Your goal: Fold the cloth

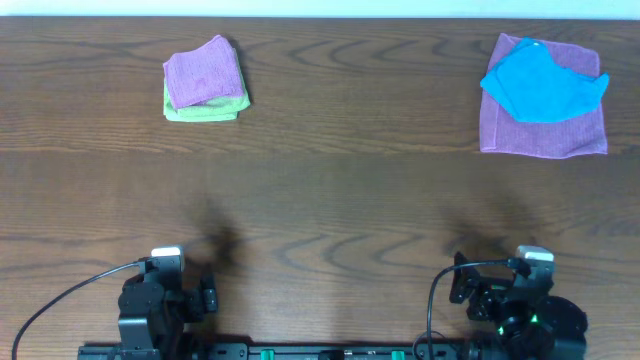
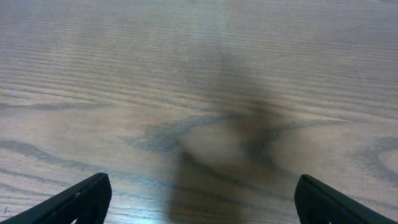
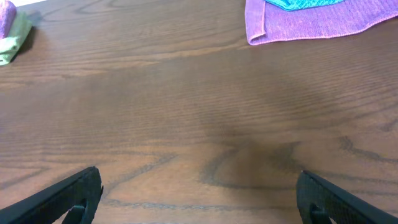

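Note:
The sky-blue cloth (image 1: 543,80) lies crumpled on top of a larger purple cloth (image 1: 545,135) at the far right of the table; in the right wrist view only a sliver of the cloth (image 3: 305,4) shows at the top edge. My left gripper (image 2: 202,199) is open over bare wood near the front left. My right gripper (image 3: 199,196) is open too, above bare wood at the front right. Both stand far from the cloth, with nothing between their fingers.
A small folded purple cloth (image 1: 203,72) sits on a folded lime-green one (image 1: 205,110) at the far left. The large purple cloth (image 3: 311,25) lies ahead of the right gripper. Both arm bases (image 1: 160,300) stand at the front edge.

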### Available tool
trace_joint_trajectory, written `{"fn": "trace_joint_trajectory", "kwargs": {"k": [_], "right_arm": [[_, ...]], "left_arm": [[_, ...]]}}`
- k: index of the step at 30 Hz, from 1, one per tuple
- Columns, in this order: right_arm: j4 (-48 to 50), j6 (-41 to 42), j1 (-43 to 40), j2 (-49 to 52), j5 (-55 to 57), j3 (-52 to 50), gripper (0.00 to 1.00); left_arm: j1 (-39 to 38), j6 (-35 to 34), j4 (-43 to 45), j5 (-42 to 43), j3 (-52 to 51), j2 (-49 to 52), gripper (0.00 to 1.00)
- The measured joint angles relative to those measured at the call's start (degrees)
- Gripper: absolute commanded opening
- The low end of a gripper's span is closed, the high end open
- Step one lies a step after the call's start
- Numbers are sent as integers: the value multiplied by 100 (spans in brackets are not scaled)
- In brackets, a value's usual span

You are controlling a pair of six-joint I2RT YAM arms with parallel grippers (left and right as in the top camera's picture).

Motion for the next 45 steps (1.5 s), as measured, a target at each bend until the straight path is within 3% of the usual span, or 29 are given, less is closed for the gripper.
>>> {"fn": "trace_joint_trajectory", "kwargs": {"k": [5, 9, 13, 18, 22, 28, 33, 42, 45], "right_arm": [[313, 426, 0, 0, -20, 0, 99], [339, 1633, 0, 7, -109, -15, 99], [1113, 2702, 0, 391, -111, -70, 99], [3064, 3014, -17, 1950, -387, -33, 99], [3786, 3060, -358, 4098, -660, 466, 99], [3827, 2988, -1176, 6791, -754, 2367, 99], [3681, 2968, -1456, 8435, -763, 3882, 99], [1663, 2992, -1665, 10876, -743, 6391, 99], [1508, 2986, -1696, 11366, -695, 6832, 99]], "left_arm": [[0, 0, -2, 0, 0, 0, 95], [0, 0, 0, 0, 0, 0, 95], [0, 0, 0, 0, 0, -4, 95], [2, 0, 35, 0, -17, -9, 95], [2, 0, 50, 0, -28, -15, 95], [2, 0, 72, 0, -39, -17, 95], [2, -2, 72, 0, -39, -20, 95], [2, -2, 72, 0, -39, -20, 95], [2, -2, 72, 0, -39, -20, 95]]}}
